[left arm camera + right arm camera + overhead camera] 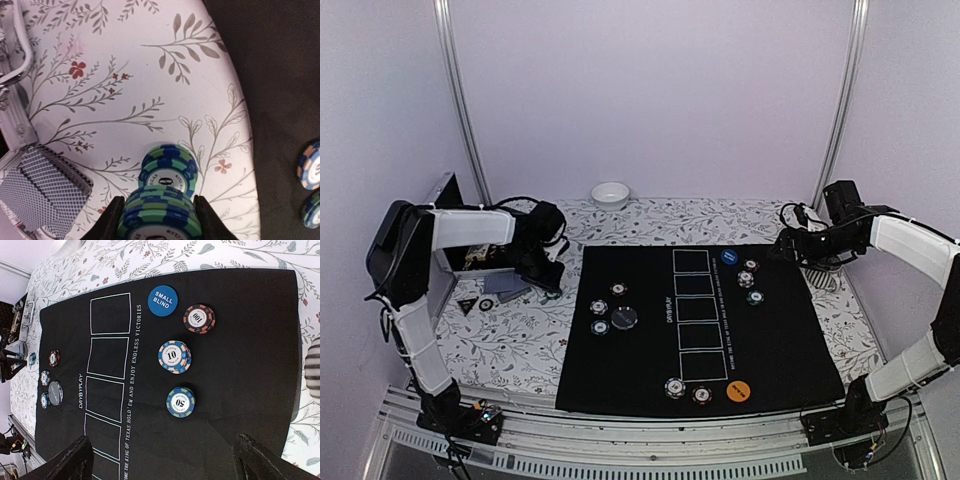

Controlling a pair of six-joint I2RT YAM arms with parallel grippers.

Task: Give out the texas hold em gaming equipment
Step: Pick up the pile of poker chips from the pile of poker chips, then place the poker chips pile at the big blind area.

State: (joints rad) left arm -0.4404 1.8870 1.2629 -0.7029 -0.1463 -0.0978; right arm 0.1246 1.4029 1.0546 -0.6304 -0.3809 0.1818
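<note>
Item in hand: stack of green-and-blue striped-edge poker chips (157,202), clamped edgewise between the two dark fingers (111,220) of the left gripper (159,225). It sits over the white floral-print cloth of the table (125,75), just off the left edge of the black felt mat (790,340).

Adjacent: small pile of green-and-blue chips (168,167) of the same pattern, flat on the cloth just beyond the stack; whether the two touch cannot be told. Grey-blue-backed deck of playing cards (42,192), near, to the left.

Right gripper (162,462): jaws wide apart, holding nothing, hovering above the right part of the mat.

On the mat, right side:
- round blue "small blind" disc (162,300)
- red-and-black "100" chip (199,318)
- blue-and-peach "10" chips (174,356)
- green-and-blue "50" chip (180,401)

Near edge: orange disc (740,391). Left side: dark disc (624,318), three small chips (599,306) beside it.

Hazards, as judged:
- The grip bears on chip rims only, so a chip low in the stack may slide out, or the stack may splay on a lift or a quick swing.
- The loose neighbour may be nudged or left behind.
- A drop onto the mat could scatter the chips placed there.
</note>
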